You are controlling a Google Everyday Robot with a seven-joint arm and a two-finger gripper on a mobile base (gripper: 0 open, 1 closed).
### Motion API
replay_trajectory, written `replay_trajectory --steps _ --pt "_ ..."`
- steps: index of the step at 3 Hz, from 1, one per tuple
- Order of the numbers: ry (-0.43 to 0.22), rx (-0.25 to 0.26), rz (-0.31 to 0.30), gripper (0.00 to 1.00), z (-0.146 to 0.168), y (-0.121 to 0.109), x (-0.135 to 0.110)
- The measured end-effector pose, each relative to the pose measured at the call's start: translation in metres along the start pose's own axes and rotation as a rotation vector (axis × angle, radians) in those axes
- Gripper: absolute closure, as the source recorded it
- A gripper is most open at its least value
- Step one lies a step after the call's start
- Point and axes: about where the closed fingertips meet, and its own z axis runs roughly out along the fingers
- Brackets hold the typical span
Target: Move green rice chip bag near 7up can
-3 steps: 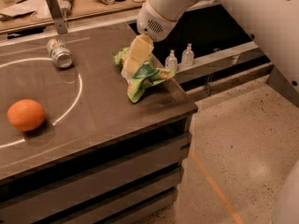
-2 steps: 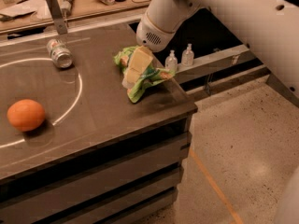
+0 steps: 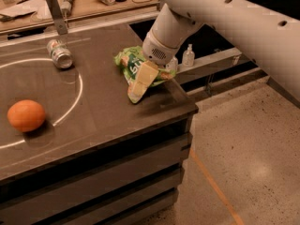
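The green rice chip bag [image 3: 130, 63] lies crumpled near the right edge of the dark table [image 3: 98, 111]. My gripper [image 3: 139, 85] is down on the bag's front right part and covers some of it, with the white arm reaching in from the upper right. The 7up can [image 3: 59, 54] lies on its side at the back left of the table, well apart from the bag.
A round orange fruit [image 3: 26, 116] sits at the left front of the table. A white ring line is painted on the tabletop. Two clear pump bottles [image 3: 188, 56] stand on a shelf behind the table's right edge. A wooden bench with clutter runs along the back.
My gripper has moved down and a little forward over the bag. The bag, can and orange have stayed where they were.
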Motion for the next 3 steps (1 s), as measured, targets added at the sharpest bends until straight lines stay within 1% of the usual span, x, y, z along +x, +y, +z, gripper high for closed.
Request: replay_trajectory --steps 1,2,3 --pt "0.026 0.016 -0.025 0.11 0.0088 -0.0006 0.0073" --pt "0.042 0.017 -0.058 0.34 0.0154 -0.0007 0.0084" --pt "-0.013 -0.008 -0.082 0.65 0.0105 -0.0008 0.0038"
